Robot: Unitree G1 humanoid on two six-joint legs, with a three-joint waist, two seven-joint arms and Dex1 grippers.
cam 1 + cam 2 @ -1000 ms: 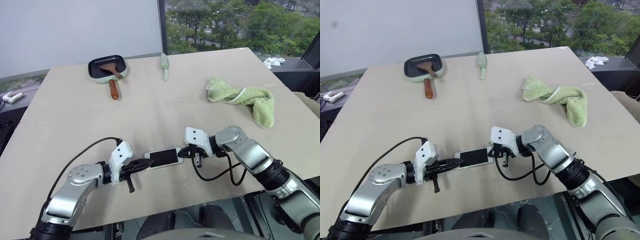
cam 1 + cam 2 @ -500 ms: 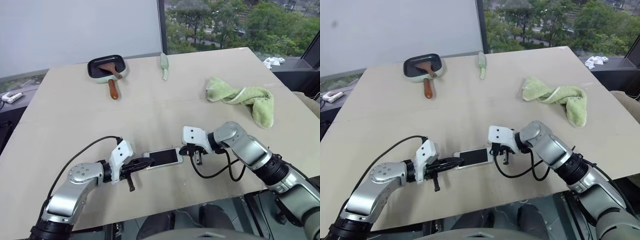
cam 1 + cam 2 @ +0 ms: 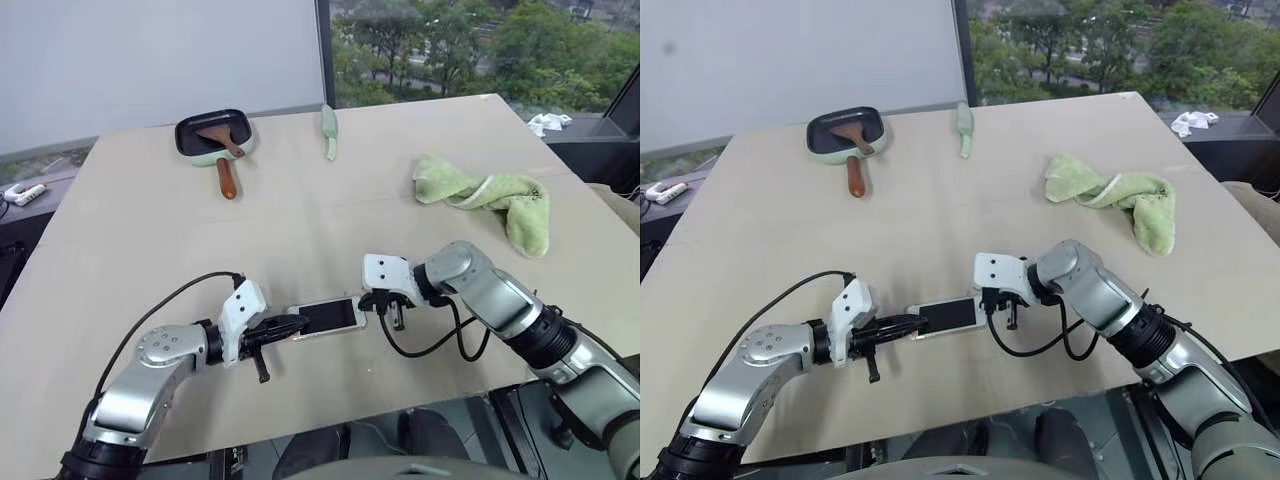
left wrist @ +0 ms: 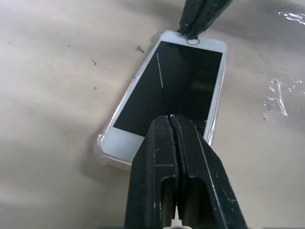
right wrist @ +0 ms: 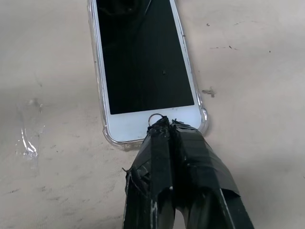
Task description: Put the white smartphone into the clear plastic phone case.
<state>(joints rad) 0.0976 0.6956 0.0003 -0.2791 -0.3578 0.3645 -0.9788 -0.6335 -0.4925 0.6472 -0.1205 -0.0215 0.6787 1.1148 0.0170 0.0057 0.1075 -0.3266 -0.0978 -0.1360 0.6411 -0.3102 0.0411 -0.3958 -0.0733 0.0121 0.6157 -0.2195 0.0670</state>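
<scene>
The white smartphone (image 3: 330,315) lies screen up on the table near the front edge, inside the clear plastic phone case (image 5: 110,138), whose thin rim shows around it. My left gripper (image 3: 296,326) is shut, its tips resting over the phone's left end (image 4: 125,145). My right gripper (image 3: 366,301) is shut too, its taped tips pressing on the phone's right end at the home button (image 5: 156,119). Neither gripper holds anything.
A dark pan with a wooden spatula (image 3: 214,135) stands at the back left. A pale green utensil (image 3: 329,130) lies at the back centre. A green towel (image 3: 490,200) is crumpled at the right. The table's front edge (image 3: 330,420) runs close below the phone.
My right gripper has shifted slightly toward the phone's right end and rolled a little. The left gripper and the phone have stayed put.
</scene>
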